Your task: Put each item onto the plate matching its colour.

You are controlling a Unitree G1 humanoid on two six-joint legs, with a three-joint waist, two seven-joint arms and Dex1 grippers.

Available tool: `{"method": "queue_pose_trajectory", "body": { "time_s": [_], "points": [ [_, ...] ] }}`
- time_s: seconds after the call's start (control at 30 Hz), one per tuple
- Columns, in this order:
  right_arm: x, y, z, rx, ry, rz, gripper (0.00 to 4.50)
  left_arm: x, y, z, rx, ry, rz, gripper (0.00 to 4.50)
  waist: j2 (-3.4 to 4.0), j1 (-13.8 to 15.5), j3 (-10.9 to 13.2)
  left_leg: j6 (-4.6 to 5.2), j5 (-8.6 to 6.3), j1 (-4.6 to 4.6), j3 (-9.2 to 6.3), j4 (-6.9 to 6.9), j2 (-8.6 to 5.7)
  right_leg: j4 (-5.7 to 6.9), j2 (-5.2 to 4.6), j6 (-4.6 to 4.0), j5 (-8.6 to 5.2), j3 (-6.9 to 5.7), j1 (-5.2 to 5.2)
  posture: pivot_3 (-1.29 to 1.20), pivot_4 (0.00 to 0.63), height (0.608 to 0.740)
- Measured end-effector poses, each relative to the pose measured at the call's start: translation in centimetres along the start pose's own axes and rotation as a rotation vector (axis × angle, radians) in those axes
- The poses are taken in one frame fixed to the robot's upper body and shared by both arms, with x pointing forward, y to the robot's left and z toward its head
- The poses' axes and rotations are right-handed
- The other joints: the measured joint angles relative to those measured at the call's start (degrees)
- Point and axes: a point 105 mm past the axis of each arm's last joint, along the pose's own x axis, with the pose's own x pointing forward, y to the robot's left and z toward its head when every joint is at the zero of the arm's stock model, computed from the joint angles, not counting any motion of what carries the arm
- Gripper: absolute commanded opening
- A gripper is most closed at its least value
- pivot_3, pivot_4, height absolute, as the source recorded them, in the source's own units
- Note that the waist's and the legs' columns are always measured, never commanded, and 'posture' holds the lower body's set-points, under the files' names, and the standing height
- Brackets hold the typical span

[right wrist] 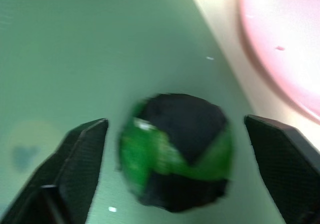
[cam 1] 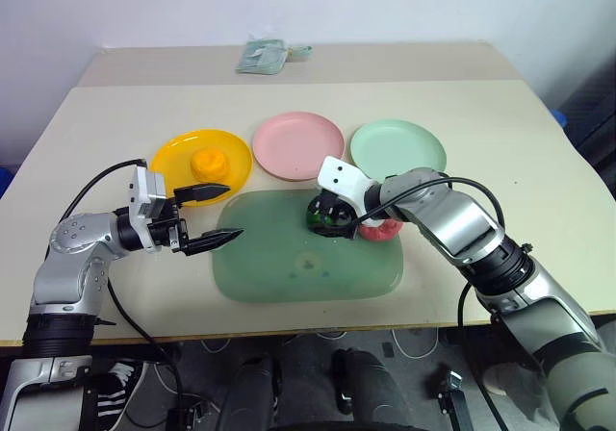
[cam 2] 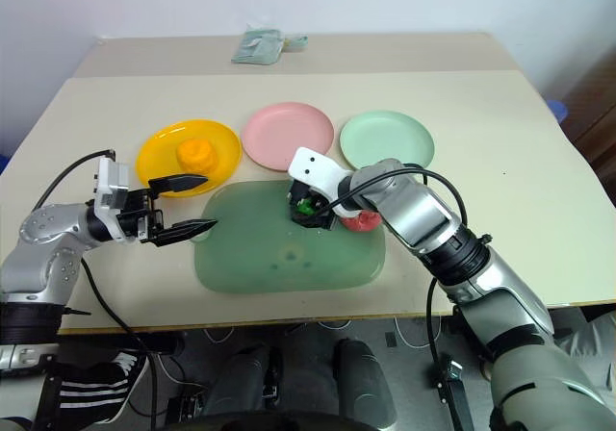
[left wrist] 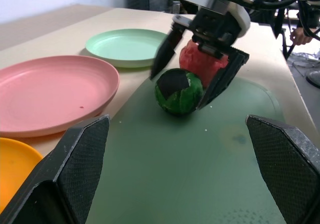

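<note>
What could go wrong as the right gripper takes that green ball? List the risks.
1. The right gripper straddles the green-and-black ball with gaps on both sides; being round, it may roll off the green mat as the fingers close.
2. The red apple sits just right of the ball and could get nudged.
3. The mint green plate lies beyond the apple, so the carry passes near it.

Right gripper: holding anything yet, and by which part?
Not yet. The right gripper straddles the green-and-black ball on the mat, one finger on each side, with gaps visible. The left gripper is open and empty.
</note>
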Motion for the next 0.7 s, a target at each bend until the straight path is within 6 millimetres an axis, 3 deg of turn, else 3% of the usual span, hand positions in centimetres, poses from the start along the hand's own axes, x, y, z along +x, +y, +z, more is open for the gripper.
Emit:
{"method": "queue_pose_trajectory", "body": {
  "time_s": [0.03, 0.27, 0.4, 0.47, 0.57, 0.7],
  "points": [
    [0.0, 0.0, 0.0, -0.002, -0.001, 0.002, 2.32, 0.0, 0.0, 0.0, 0.001, 0.0, 0.0, 4.5, 0.0, 0.0, 0.0, 0.0, 0.0, 0.0, 0.0, 0.0, 0.0, 0.0, 0.0, 0.0, 0.0, 0.0, 0.0, 0.0, 0.15, 0.734],
    [-0.1, 0.2, 0.3, 0.003, -0.009, 0.015, 2.32, -0.1, 0.1, 0.1, 0.0, -0.006, 0.007, 4.5, 0.0, 0.0, 0.0, 0.0, 0.0, 0.0, 0.0, 0.0, 0.0, 0.0, 0.01, 0.0, 0.0, -0.01, -0.01, 0.0, 0.15, 0.734],
    [-0.7, -0.2, 2.4, 0.084, -0.123, 0.017, 2.32, -0.2, 0.4, 0.4, 0.01, -0.017, 0.031, 4.5, 0.0, -0.07, 0.0, 0.0, 0.0, -0.03, 0.0, 0.0, 0.01, 0.04, 0.02, 0.0, 0.0, 0.0, -0.06, 0.0, 0.15, 0.734],
    [-1.7, -1.7, 4.0, 0.127, -0.199, -0.027, 2.32, 0.1, 1.0, 0.8, 0.02, -0.047, 0.063, 4.5, 0.01, 0.08, 0.01, -0.01, 0.01, -0.08, -0.01, 0.04, 0.0, 0.08, 0.01, 0.01, 0.01, -0.01, -0.1, 0.0, 0.15, 0.734],
    [-4.7, -6.2, 5.2, 0.127, -0.266, -0.208, 2.32, 0.4, 2.2, 2.1, 0.069, -0.105, 0.128, 4.5, -0.07, 0.5, -0.04, -0.02, 0.02, -0.08, -0.05, 0.07, -0.06, 0.0, -0.07, 0.0, 0.02, -0.08, 0.0, 0.0, 0.15, 0.734],
    [-6.4, -11.1, 1.3, 0.199, -0.192, -0.438, 2.32, -0.1, 3.6, 2.8, 0.106, -0.121, 0.214, 4.5, -0.1, 0.13, -0.06, -0.01, 0.01, -0.12, 0.03, 0.02, -0.14, -0.07, -0.13, 0.0, 0.02, -0.04, -0.06, 0.0, 0.15, 0.734]
  ]
}}
